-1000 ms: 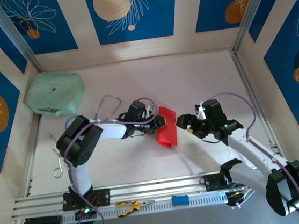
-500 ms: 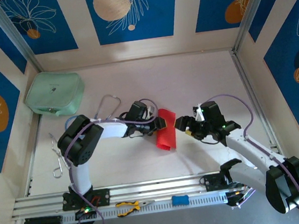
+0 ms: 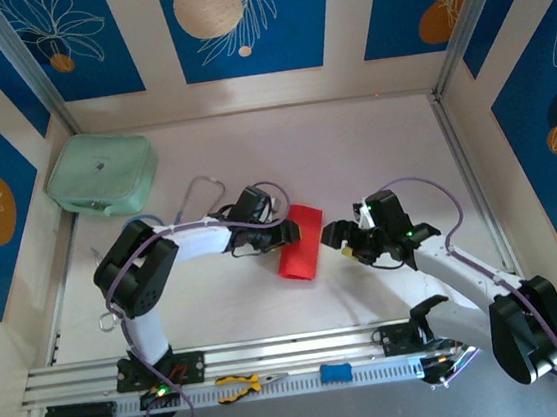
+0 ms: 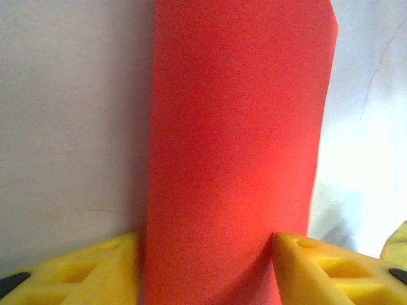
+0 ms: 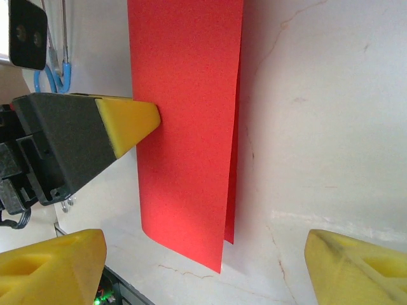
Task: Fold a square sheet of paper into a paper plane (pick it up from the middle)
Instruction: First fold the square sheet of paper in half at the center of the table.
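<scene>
The left tool (image 3: pixel 289 233) has been opened over the last second. In the left wrist view its yellow fingertips (image 4: pixel 95 270) are now seen apart, one at each long edge of the square sheet of paper (image 4: pixel 235 159), which is folded in half into a long red rectangle. Whether the tips touch the edges cannot be told surely. In the top view the sheet (image 3: pixel 299 254) has been moved a little nearer and to the left, and it now seems to be laid flatter on the desk (image 3: pixel 352 150), between the two tools at the middle. The right tool (image 3: pixel 338 240) has been brought slightly closer to the sheet, with its jaws kept wide apart and nothing gripped. It is judged that the first fold has been released and set down, so that the crease can be pressed or the next fold begun. Since the sheet is loose now, it could be shifted by a careless touch.
</scene>
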Controlling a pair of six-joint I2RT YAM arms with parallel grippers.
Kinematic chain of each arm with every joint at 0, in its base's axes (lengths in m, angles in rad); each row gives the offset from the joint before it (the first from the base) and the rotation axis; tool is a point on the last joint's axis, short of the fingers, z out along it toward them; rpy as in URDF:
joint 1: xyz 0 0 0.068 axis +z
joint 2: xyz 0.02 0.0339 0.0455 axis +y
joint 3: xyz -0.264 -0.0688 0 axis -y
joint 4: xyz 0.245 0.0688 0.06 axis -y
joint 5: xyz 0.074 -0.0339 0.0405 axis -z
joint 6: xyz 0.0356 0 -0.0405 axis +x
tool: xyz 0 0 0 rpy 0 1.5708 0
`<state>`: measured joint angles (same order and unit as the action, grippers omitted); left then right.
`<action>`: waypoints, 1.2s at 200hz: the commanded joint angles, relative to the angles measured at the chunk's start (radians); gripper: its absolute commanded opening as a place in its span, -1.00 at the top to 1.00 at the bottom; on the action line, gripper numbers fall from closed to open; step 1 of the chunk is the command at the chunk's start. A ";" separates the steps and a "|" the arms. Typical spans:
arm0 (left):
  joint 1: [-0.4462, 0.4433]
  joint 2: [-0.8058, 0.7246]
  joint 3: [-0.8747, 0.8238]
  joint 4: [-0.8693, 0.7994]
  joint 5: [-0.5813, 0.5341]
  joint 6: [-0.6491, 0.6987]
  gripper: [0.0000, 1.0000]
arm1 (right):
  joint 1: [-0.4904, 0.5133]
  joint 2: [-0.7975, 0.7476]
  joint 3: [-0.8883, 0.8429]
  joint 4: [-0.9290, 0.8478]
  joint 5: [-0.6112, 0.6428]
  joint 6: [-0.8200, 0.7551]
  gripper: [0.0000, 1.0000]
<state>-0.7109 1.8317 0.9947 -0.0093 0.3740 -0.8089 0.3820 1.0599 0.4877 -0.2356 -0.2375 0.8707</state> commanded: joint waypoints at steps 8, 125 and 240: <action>0.022 -0.018 0.016 -0.040 -0.016 0.029 -0.07 | 0.021 0.022 0.014 0.033 -0.029 0.017 -0.52; 0.025 0.057 0.074 -0.130 -0.050 0.054 0.01 | 0.084 0.175 0.008 0.198 0.004 0.093 0.22; 0.024 0.137 0.140 -0.258 -0.065 0.136 -0.03 | 0.004 0.076 -0.028 0.091 0.081 0.123 0.23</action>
<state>-0.6910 1.9026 1.1233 -0.2134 0.3542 -0.7136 0.3977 1.1549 0.4751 -0.1078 -0.1566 0.9871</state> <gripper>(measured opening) 0.508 0.387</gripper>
